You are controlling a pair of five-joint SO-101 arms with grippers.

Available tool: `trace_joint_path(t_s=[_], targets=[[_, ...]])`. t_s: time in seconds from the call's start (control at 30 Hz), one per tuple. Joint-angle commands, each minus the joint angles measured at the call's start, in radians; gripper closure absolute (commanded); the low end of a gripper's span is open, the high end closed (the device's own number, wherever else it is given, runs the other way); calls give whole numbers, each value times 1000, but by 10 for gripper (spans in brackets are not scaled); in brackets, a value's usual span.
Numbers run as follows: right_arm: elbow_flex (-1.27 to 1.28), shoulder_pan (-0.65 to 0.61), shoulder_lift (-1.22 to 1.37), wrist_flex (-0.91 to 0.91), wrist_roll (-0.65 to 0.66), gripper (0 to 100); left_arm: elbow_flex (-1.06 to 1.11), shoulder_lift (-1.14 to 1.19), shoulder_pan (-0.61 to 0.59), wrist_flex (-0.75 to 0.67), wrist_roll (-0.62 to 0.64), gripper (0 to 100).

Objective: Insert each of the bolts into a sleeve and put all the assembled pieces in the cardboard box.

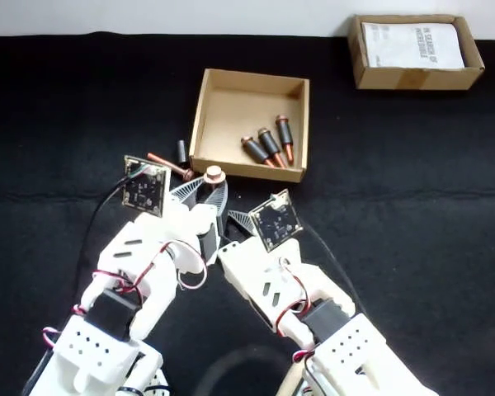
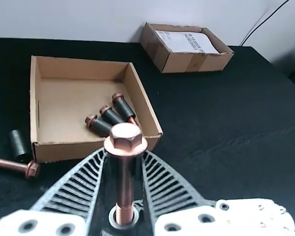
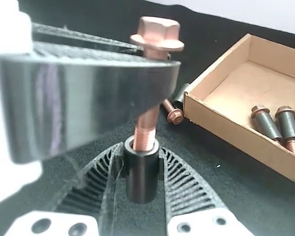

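Left gripper (image 2: 124, 160) pinches bolt (image 2: 125, 140), right gripper (image 3: 140, 152) pinches sleeve (image 3: 141, 179), mid-frame just below cardboard box (image 1: 246, 170). Tip sits in sleeve mouth. Risk: any tilt jams threads on the rim.

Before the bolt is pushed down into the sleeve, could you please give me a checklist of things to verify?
1. Left gripper shut on the bolt: ok.
2. Right gripper shut on the sleeve: ok.
3. Bolt tip lined up with the sleeve's bore: ok, it sits in the opening.
4. Bolt fully seated: not ok, most of the shank stands above the sleeve.
5. Room in the cardboard box: ok, three assembled pieces lie at one side.
6. Depth of the tip inside: cannot tell.
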Motion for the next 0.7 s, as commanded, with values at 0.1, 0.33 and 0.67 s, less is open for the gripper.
trace_joint_path(t_s=[0.1, 0.33, 0.67], targets=[[-18, 10, -33, -18, -5, 991, -39, 8, 19, -17, 5, 991], [-19, 12, -33, -18, -5, 991, -134, 7, 19, 285, 0, 977], [-67, 13, -28, -16, -5, 991, -252, 7, 12, 575, 0, 691]])
